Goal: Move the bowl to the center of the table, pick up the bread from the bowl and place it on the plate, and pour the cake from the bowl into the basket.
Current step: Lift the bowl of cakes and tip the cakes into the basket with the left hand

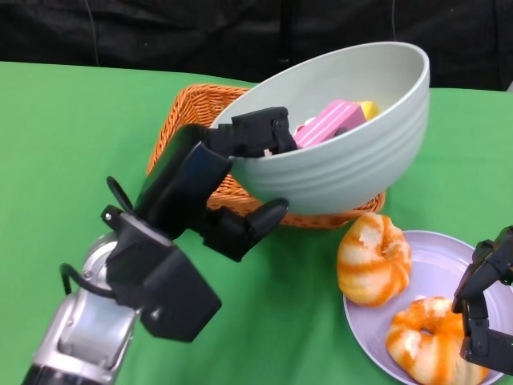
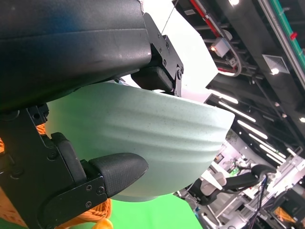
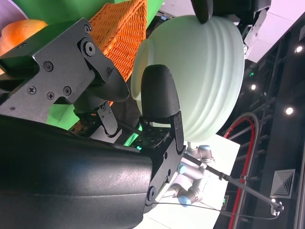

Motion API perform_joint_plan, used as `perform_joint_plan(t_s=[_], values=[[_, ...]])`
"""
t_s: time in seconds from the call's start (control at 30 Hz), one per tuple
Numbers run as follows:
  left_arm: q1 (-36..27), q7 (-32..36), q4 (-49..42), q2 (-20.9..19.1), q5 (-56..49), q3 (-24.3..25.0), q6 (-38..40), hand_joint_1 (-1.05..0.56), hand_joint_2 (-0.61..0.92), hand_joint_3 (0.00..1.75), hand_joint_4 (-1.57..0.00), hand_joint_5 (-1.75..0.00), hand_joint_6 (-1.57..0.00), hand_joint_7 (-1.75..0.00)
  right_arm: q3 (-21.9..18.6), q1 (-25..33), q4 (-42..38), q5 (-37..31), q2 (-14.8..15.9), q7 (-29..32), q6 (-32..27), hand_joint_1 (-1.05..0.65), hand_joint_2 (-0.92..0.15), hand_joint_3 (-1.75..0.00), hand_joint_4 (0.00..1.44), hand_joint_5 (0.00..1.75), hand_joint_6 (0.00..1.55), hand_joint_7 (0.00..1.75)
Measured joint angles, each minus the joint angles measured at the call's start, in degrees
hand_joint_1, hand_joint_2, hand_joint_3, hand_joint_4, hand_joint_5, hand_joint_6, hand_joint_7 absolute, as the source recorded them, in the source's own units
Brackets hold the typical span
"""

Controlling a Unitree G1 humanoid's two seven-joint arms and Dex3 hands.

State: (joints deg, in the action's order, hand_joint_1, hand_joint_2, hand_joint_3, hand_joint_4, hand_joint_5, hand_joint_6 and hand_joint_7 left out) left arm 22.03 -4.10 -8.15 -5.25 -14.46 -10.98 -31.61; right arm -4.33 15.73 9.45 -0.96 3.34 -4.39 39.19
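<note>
One bowl [image 1: 345,136], pale green and ribbed, is hanging tilted above the orange wicker basket [image 1: 188,112], its mouth turned up and to the left and its base just over the basket's near rim. You are holding it with the left hand [image 1: 232,172]: fingers hooking over the lip, thumb pressing under the wall. It looks rigid and smooth-glazed, so judge it as slippery and moderately heavy for a rim pinch; a grip this near the edge will want to twist as you tip further. The pink cake [image 1: 329,124] and a yellow piece [image 1: 369,108] beside it are lying against the inner wall, light and probably quick to slide once the slope steepens.

Two pieces of orange-striped bread [image 1: 373,258] are sitting on the lilac plate [image 1: 449,265], which lies near the basket's front edge. The right hand [image 1: 485,309] is hovering at the plate's far side from the basket, holding nothing; its fingers look slightly curled, but how wide they stand I cannot tell.

Only the head view is showing you the cake inside. The left wrist view is giving you the thumb [image 2: 116,171] bearing on the bowl's underside. The right wrist view is showing the bowl's outer wall [image 3: 205,71] against the basket weave [image 3: 119,33].
</note>
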Motion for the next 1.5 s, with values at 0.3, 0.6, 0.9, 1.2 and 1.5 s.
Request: perform_joint_plan(t_s=[0.3,0.6,0.9,1.2,1.5], values=[[3.08,2.95,-6.42,7.13,0.61,0.18,2.08,-0.2,0.23,1.73,-1.07,-1.75,-0.87,-1.75,0.06,0.11,-0.2,-0.12,0.0,-0.01,-0.03,0.05,-0.39,-1.5,0.86,1.75,0.69,1.67],[3.64,5.75,-9.18,13.51,3.38,1.59,6.02,-0.2,0.2,1.75,-1.07,-1.75,-0.88,-1.75,0.29,0.11,-0.2,-0.21,0.0,-0.04,-0.07,0.04,-0.39,-1.5,0.88,1.75,0.7,1.68],[3.73,7.94,-9.57,18.12,6.65,3.87,11.36,-0.16,0.23,1.73,-1.05,-1.75,-0.89,-1.74,0.29,0.12,-0.4,-0.14,0.0,-0.06,-0.08,0.02,-0.37,-1.51,0.89,1.75,0.71,1.67],[3.71,8.04,-7.88,23.29,17.46,7.44,20.57,-0.18,0.22,1.75,-1.05,-1.75,-0.89,-1.75,0.27,0.11,-0.41,-0.12,0.0,-0.24,-0.1,0.01,-0.37,-1.5,0.89,1.75,0.71,1.66],[3.7,8.34,-7.8,23.85,26.14,10.93,25.91,-0.17,0.25,1.74,-1.07,-1.75,-0.88,-1.75,0.23,0.12,-0.4,-0.06,0.0,-0.36,-0.1,0.0,-0.38,-1.49,0.89,1.75,0.71,1.65]])
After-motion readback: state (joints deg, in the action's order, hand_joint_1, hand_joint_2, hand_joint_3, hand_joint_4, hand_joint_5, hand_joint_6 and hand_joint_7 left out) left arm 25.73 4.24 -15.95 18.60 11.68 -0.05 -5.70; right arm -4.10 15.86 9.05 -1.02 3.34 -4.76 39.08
